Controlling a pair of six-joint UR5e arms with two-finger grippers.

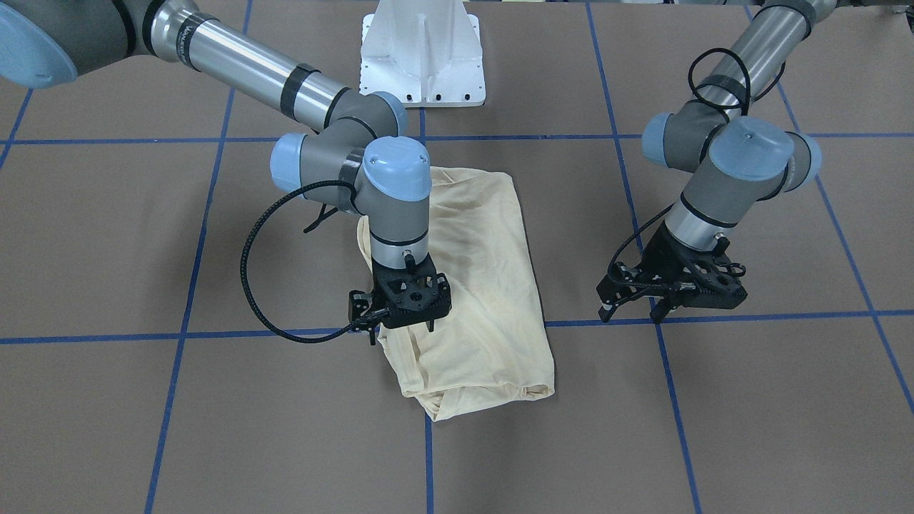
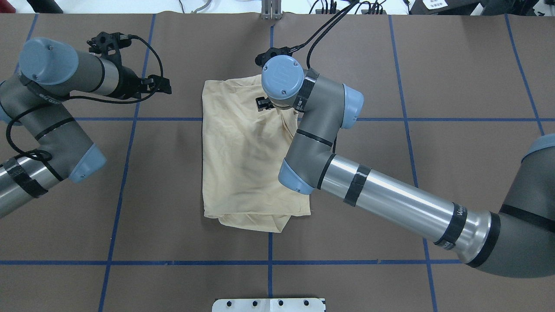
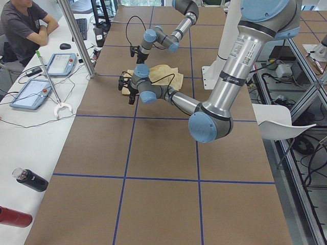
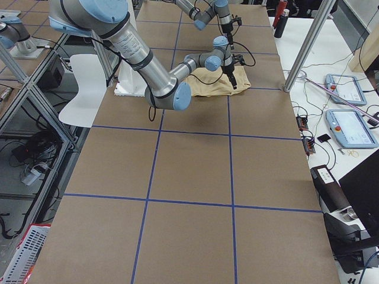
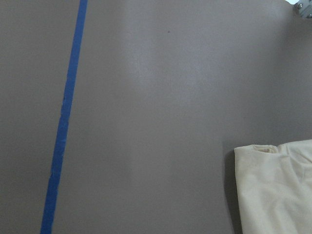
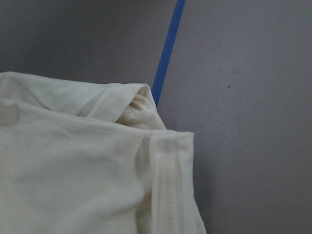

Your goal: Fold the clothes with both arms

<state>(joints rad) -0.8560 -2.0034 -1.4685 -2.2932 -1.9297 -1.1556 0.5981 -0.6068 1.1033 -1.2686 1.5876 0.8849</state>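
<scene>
The clothes are one pale cream shirt (image 1: pixel 485 285) (image 2: pixel 243 160), lying on the brown table folded into a long rectangle; no print shows. My right gripper (image 1: pixel 401 330) points down at a slant over the shirt's edge near its far corner, jaws open, nothing visibly held. In the overhead view the right wrist (image 2: pixel 282 78) covers that gripper. The right wrist view shows a hemmed shirt corner (image 6: pixel 165 175) close below. My left gripper (image 1: pixel 632 314) (image 2: pixel 162 86) hovers open over bare table, well clear of the shirt. One shirt corner (image 5: pixel 278 190) shows in the left wrist view.
Blue tape lines (image 1: pixel 428 450) grid the brown table. The white pedestal base (image 1: pixel 421 57) stands at the robot's side. A person (image 3: pixel 23 25) sits at a side desk with tablets (image 3: pixel 30 94) and bottles (image 3: pixel 30 179). A metal post (image 4: pixel 305 44) stands at the table's far edge.
</scene>
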